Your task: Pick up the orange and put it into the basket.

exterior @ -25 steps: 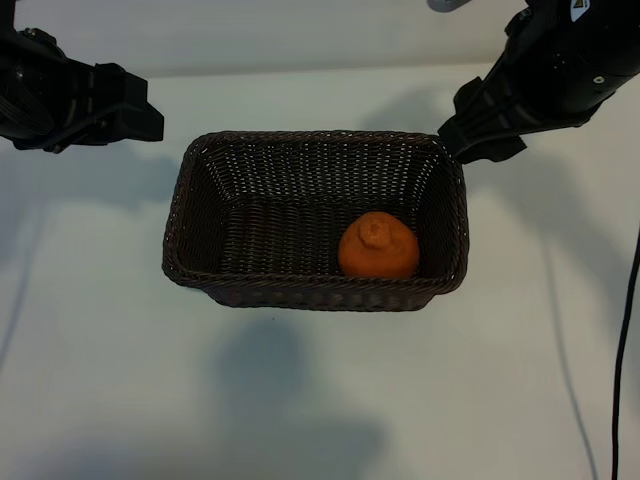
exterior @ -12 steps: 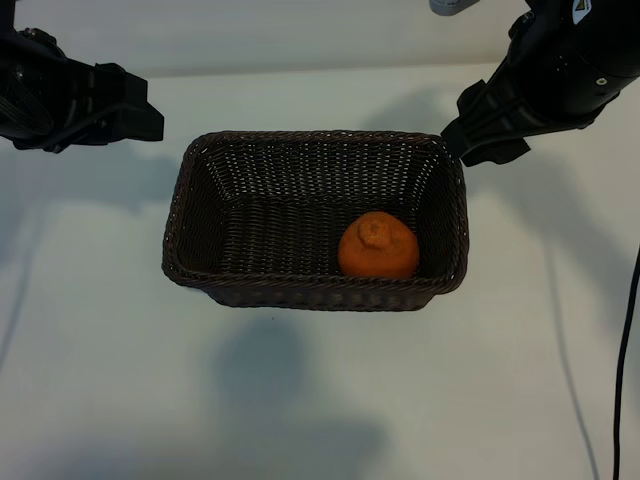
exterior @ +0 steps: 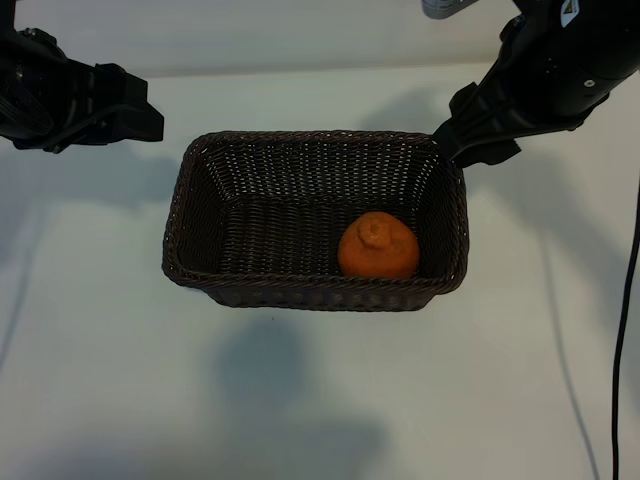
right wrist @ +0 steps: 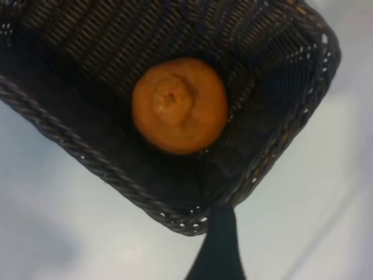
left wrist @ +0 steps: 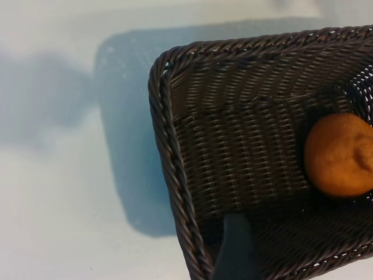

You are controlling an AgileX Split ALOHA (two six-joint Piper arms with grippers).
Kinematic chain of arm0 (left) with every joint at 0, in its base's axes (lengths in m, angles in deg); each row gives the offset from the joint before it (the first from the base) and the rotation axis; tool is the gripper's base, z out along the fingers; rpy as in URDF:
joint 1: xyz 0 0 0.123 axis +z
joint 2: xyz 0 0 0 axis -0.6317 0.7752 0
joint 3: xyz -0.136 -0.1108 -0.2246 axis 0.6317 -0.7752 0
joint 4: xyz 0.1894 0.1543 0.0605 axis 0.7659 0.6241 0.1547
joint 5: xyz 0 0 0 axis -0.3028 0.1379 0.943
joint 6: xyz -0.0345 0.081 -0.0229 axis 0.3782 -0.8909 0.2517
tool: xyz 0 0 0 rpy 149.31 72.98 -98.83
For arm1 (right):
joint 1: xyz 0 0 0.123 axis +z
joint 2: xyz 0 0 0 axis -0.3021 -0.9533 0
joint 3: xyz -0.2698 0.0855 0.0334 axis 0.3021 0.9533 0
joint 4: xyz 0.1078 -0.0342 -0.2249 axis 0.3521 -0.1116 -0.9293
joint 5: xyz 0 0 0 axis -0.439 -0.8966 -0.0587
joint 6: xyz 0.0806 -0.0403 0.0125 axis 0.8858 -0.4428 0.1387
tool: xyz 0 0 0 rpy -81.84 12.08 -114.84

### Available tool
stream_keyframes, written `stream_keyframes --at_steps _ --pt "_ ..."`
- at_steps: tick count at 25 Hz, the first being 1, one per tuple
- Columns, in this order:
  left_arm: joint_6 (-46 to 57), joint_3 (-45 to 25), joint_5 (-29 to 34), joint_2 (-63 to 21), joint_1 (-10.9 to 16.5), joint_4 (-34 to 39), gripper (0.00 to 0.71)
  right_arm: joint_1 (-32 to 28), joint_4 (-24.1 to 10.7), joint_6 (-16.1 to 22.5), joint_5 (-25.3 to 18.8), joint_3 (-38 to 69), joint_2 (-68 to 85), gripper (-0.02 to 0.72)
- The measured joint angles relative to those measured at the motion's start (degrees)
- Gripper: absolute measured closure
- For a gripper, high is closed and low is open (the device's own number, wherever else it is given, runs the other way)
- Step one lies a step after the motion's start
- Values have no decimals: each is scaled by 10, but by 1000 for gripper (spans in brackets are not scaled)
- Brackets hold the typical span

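The orange (exterior: 378, 246) lies inside the dark woven basket (exterior: 310, 297), near its front right corner, stem knob up, with nothing touching it. My left gripper (exterior: 140, 105) hangs off the basket's back left corner, open and empty. My right gripper (exterior: 470, 140) hovers at the back right corner, also open and empty. The left wrist view looks down on the basket rim (left wrist: 169, 134) and the orange (left wrist: 340, 154), with one dark finger (left wrist: 236, 251) showing. The right wrist view shows the orange (right wrist: 179, 105) within the basket rim (right wrist: 76, 149) and one finger (right wrist: 218, 245).
The basket sits mid-table on a white tabletop (exterior: 300, 400). A black cable (exterior: 625, 340) runs down the right edge. A small grey object (exterior: 445, 7) shows at the top, behind the right arm.
The right arm has shifted slightly left and down. The left arm, the basket and the orange have not moved.
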Motion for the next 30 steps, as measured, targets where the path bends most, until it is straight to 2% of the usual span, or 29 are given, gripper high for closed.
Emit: stream_keyframes --at_steps 6,11,30 --pt "0 0 -3 0 0 0 122 0 7 -7 0 0 -7 105" --pt "0 0 -10 0 0 0 122 0 10 -38 0 0 -7 105" --pt "0 0 -11 0 0 2 122 0 11 -36 13 0 -7 106"
